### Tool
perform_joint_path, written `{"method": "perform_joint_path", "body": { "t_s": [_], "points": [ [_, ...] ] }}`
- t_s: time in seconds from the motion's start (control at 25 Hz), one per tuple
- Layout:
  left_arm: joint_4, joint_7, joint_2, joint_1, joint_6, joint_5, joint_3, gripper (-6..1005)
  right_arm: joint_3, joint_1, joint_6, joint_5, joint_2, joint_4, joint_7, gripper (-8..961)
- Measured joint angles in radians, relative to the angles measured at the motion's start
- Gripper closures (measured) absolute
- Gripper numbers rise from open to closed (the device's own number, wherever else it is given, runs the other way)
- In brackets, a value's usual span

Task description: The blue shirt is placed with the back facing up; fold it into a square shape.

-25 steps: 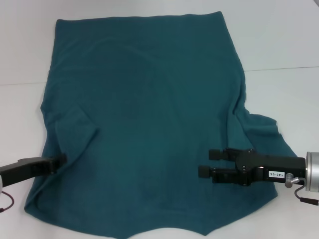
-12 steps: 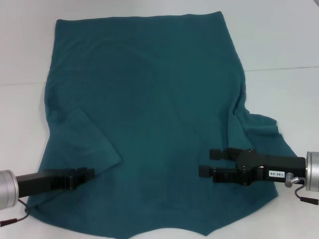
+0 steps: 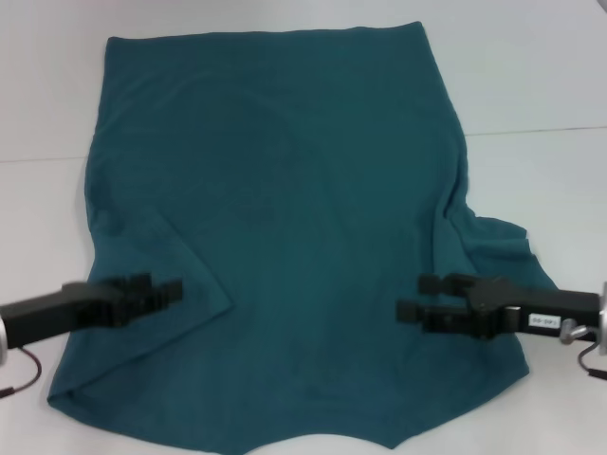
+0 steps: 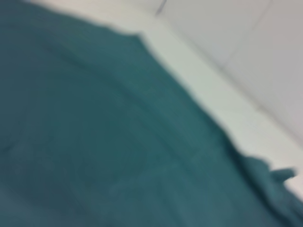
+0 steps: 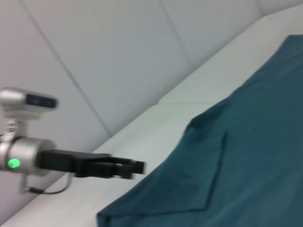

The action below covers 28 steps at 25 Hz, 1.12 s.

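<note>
Lying flat on the white table [image 3: 531, 76], the blue shirt [image 3: 285, 190] shows soft matte fabric, its left sleeve folded inward as a triangle. Left gripper [image 3: 169, 290] hovers there, grip unclear; right gripper [image 3: 417, 297] hovers, fingers apart.

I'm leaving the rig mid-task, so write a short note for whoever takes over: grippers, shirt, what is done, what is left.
Left gripper: over the folded-in left sleeve, holding nothing that I can see.
Right gripper: open, over the shirt's right side, beside the right sleeve.
Blue shirt: flat on the white table, plain side up.
Done: left sleeve folded inward.
Left: right sleeve still spread out; then the remaining folds into a square.
</note>
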Motion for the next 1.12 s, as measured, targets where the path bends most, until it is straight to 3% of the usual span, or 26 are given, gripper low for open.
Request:
{"method": "perform_joint_path", "body": {
  "t_s": [0.16, 0.36, 0.68, 0.92, 1.12],
  "points": [
    [-0.01, 0.115, 0.0, 0.007, 0.089, -0.094, -0.054, 376, 0.019, -0.013, 0.0, 0.004, -0.017, -0.005, 0.013, 44],
    [-0.028, 0.22, -0.002, 0.015, 0.135, -0.162, -0.059, 188, 0.041, -0.026, 0.002, 0.012, -0.026, -0.023, 0.02, 45],
    [-0.139, 0.598, -0.005, 0.016, 0.169, -0.227, -0.042, 97, 0.053, -0.032, 0.076, 0.007, -0.076, -0.035, 0.177, 45],
    [-0.15, 0.69, -0.009, 0.019, 0.172, -0.204, 0.006, 97, 0.056, -0.041, 0.078, 0.01, -0.09, -0.124, 0.363, 45],
    [-0.145, 0.767, -0.009, 0.021, 0.187, -0.158, 0.036, 97, 0.054, -0.034, 0.128, 0.009, -0.124, -0.13, 0.497, 45]
  ]
}}
